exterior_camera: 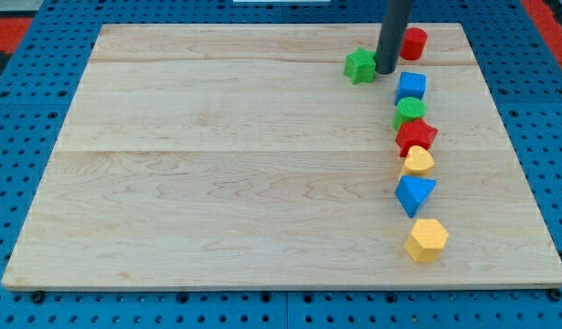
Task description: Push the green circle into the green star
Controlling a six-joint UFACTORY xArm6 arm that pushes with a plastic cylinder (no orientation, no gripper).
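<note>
The green star (360, 65) lies near the view's top, right of centre. My tip (386, 69) stands just to the star's right, touching or almost touching it. The green circle (409, 111) lies below and to the right of the tip, wedged between a blue block (410, 87) above it and a red star (416, 136) below it. The rod rises from the tip out of the view's top.
A red cylinder (413, 42) sits right of the rod near the board's top edge. Below the red star run a yellow block (418, 162), a blue triangle (414, 194) and a yellow hexagon (427, 239). The wooden board (217, 164) lies on a blue pegboard.
</note>
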